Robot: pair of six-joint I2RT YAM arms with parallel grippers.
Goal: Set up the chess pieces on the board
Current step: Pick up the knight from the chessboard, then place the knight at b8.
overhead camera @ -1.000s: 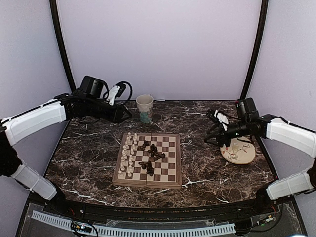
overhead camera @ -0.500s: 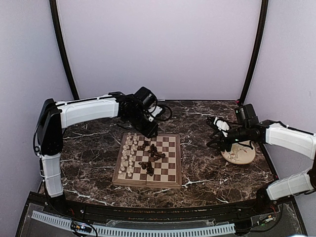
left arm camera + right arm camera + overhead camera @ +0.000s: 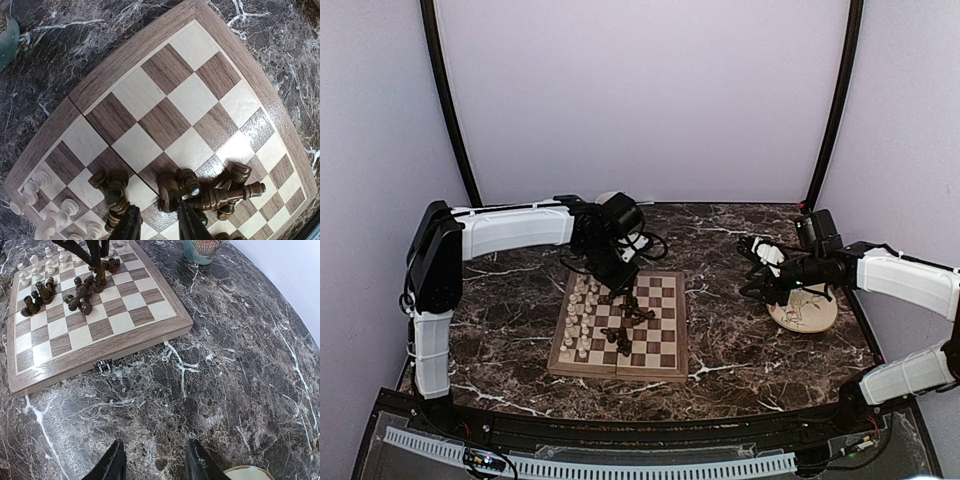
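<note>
The board point(image 3: 620, 374) lies mid-table. Cream-white chess pieces point(image 3: 580, 315) stand in two rows along its left side. Dark chess pieces point(image 3: 625, 315) lie jumbled near the middle. My left gripper point(image 3: 618, 283) hangs over the board's far part, pointing down. In the left wrist view its jaws point(image 3: 159, 227) stand partly open over a square, and a dark piece point(image 3: 170, 194) touches the right finger point(image 3: 187, 225). A long dark piece point(image 3: 227, 195) lies toppled beside it. My right gripper point(image 3: 152, 462) is open over bare marble, right of the board point(image 3: 125, 342).
A round cream plate point(image 3: 810, 310) sits at the right, under my right arm, and its rim point(image 3: 247, 472) shows beside the right fingers. A patterned cup point(image 3: 202, 250) stands behind the board, close to my left wrist. The board's metal clasp point(image 3: 104, 367) faces the right gripper.
My left arm has swung from the back left corner to above the board's far part, and its jaws have narrowed. My right gripper shifted a little and narrowed slightly.
</note>
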